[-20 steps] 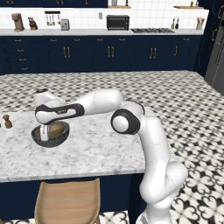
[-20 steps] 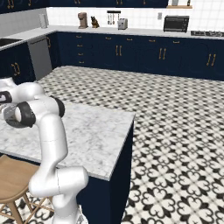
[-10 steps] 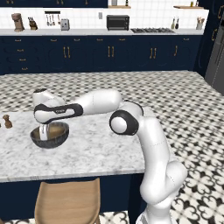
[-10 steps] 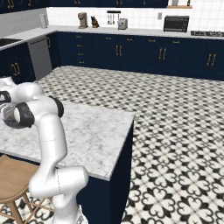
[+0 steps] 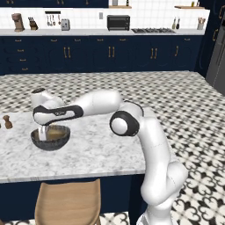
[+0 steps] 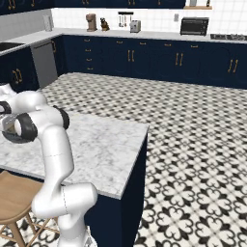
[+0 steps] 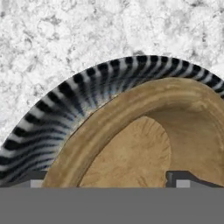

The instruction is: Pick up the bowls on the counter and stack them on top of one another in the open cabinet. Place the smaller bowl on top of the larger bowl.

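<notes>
On the marbled counter stands the larger bowl, dark grey with a banded outer wall. The smaller bowl, tan-brown, sits inside it, and its wood-like hollow lies right under the hand. My gripper hangs over the left part of the two bowls, pointing down. It is open: the fingertips stand far apart at either side of the tan bowl's inside, the gripper holding nothing. The cabinet is in view along the far wall.
A small brown pepper mill stands on the counter left of the bowls. A wooden stool sits under the counter's front edge, below the bowls. Navy wall units with a white worktop line the far wall across patterned floor.
The fingers have spread from shut to wide open over the tan bowl, which stays inside the grey one. The arm has hardly moved.
</notes>
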Controlling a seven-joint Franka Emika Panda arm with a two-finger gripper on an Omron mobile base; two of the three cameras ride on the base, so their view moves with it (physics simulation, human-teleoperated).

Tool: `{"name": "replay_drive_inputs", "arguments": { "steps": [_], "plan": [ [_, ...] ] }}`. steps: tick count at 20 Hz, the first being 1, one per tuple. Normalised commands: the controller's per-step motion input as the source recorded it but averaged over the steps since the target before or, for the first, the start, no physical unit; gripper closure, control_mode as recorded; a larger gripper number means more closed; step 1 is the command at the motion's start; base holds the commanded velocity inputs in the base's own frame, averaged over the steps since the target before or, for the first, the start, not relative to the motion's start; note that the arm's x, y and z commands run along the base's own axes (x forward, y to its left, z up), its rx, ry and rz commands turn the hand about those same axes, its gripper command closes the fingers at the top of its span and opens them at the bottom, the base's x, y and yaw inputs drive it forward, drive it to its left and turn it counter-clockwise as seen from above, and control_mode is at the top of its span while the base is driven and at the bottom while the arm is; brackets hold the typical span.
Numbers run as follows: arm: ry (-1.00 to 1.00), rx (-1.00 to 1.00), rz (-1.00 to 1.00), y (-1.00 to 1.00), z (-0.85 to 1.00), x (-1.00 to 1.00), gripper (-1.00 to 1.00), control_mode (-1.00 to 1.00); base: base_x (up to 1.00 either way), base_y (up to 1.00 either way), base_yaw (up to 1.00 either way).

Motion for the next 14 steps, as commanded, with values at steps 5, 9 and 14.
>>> {"name": "replay_drive_inputs", "arguments": {
  "steps": [5, 9, 14],
  "plan": [
    [-0.12, 0.0, 0.16, 0.1, -0.59, 0.04, -1.0, -1.0, 0.0, 0.0, 0.0],
    [0.13, -0.01, 0.11, 0.0, 0.25, 0.0, -1.0, -1.0, 0.0, 0.0, 0.0],
    [0.03, 0.0, 0.05, 0.0, 0.53, 0.0, -1.0, -1.0, 0.0, 0.0, 0.0]
  ]
}}
